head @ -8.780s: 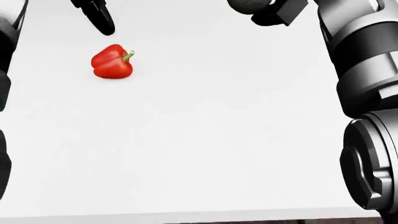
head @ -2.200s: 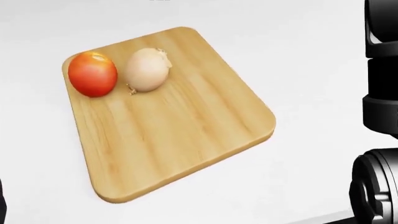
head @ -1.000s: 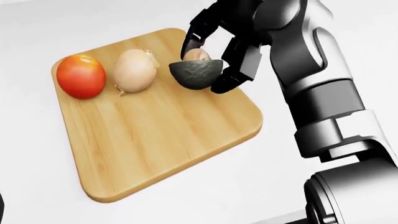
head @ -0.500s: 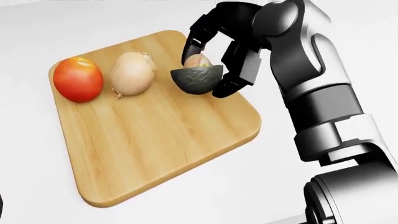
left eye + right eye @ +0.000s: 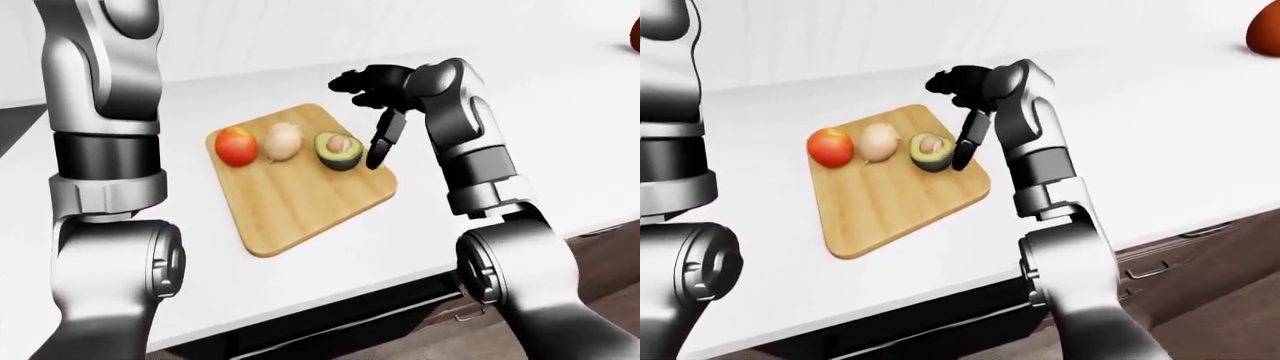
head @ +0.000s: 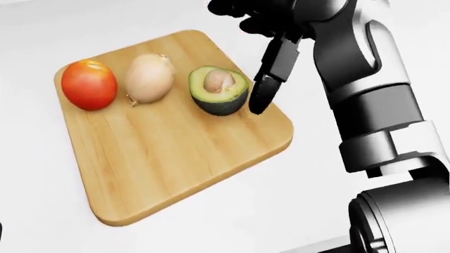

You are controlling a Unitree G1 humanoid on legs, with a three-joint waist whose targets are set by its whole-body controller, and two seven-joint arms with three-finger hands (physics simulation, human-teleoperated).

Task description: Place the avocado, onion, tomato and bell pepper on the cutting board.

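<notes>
Head view shows a light wooden cutting board [image 6: 175,158] with rounded corners lying on the white counter [image 6: 365,31], and along its upper edge a round red tomato [image 6: 89,84], a pale brown onion [image 6: 149,78] and a halved dark-skinned avocado [image 6: 219,90] with its pit facing up sit in a row from left to right. Just right of the avocado hangs the black three-fingered right hand [image 6: 257,39], fingers spread wide and holding nothing, one finger [image 6: 270,74] pointing down beside the fruit. Left-eye view shows only the left arm [image 5: 105,150] rising out of view, so I cannot tell that hand's state.

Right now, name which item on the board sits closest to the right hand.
The avocado half, pit up, rightmost of three; the onion and tomato lie farther from the open right hand.
</notes>
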